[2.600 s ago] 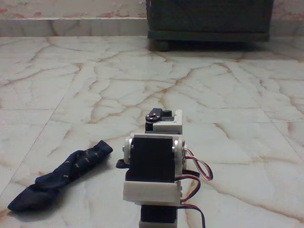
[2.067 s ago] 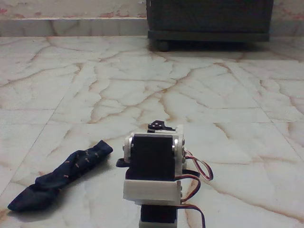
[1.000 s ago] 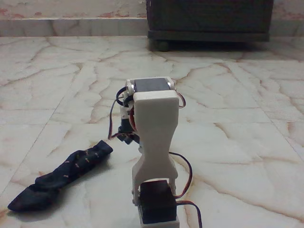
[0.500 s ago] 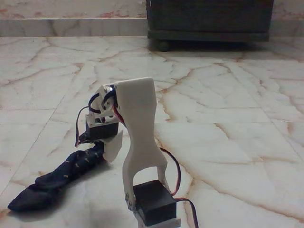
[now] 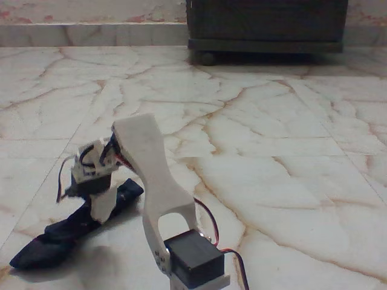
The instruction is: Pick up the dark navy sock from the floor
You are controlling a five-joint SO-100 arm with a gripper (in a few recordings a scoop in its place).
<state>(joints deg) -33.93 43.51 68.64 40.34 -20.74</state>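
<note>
Sock [image 5: 60, 232] unmoved; claw [image 5: 100, 202] now lowered onto its middle

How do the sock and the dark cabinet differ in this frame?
The sock is a limp, dark navy strip lying flat and slanted at lower left of the fixed view; the cabinet is a rigid, boxy block standing at the top, cut off by the frame edge. The hand is down over the sock's middle; nothing is near the cabinet. Both are dark and rest on the pale veined floor.
</note>
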